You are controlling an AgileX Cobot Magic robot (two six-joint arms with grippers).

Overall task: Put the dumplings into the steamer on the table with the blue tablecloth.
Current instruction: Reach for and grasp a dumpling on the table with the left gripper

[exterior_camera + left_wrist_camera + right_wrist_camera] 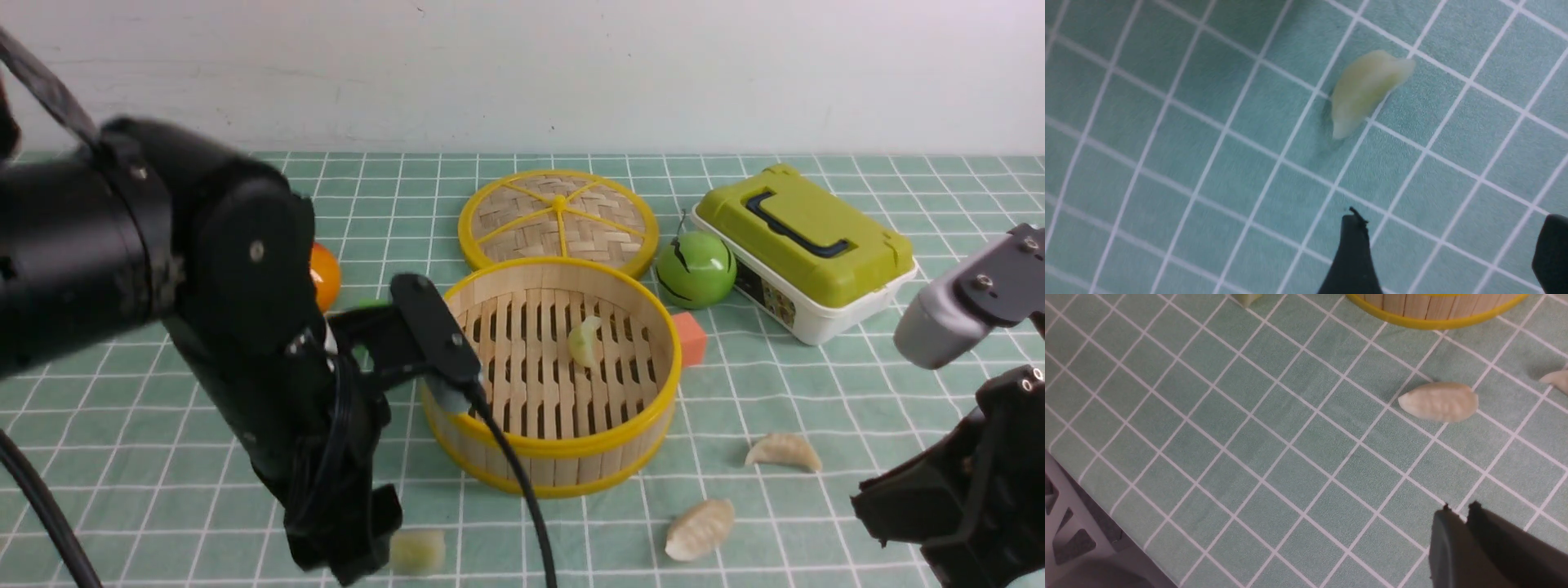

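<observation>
**A:** How does the left claw (1449, 253) stand?

**B:** Spread wide, with nothing between its tips. It hangs low over the blue tablecloth (1167, 163). A pale green dumpling (1365, 92) lies on the cloth just ahead of it, untouched.

**A:** And the right claw (1459, 510)?

**B:** Clenched on nothing, with only a slit between its tips. An off-white dumpling (1438, 402) lies near it, but apart.

**A:** Where are the dumplings overall?

**B:** A second green dumpling (584, 341) sits on the slatted floor of the steamer (563, 474), around the middle of the worktop (816, 367). The loose green one lies by the near edge, left of centre. The off-white one and another off-white dumpling (784, 452) lie between the steamer and the near edge, toward the right.

**A:** What about the surface and the room?

**B:** The checked cloth covers the whole worktop. A woven lid (558, 216) lies flat behind the steamer, toward the far edge. A green ball (695, 268) and a small orange block (690, 337) sit beside the steamer. A lime-lidded box (804, 245) stands toward the far right corner. An orange ball (324, 276) shows half hidden behind the left arm. A plain white wall (522, 73) runs along the far edge.
</observation>
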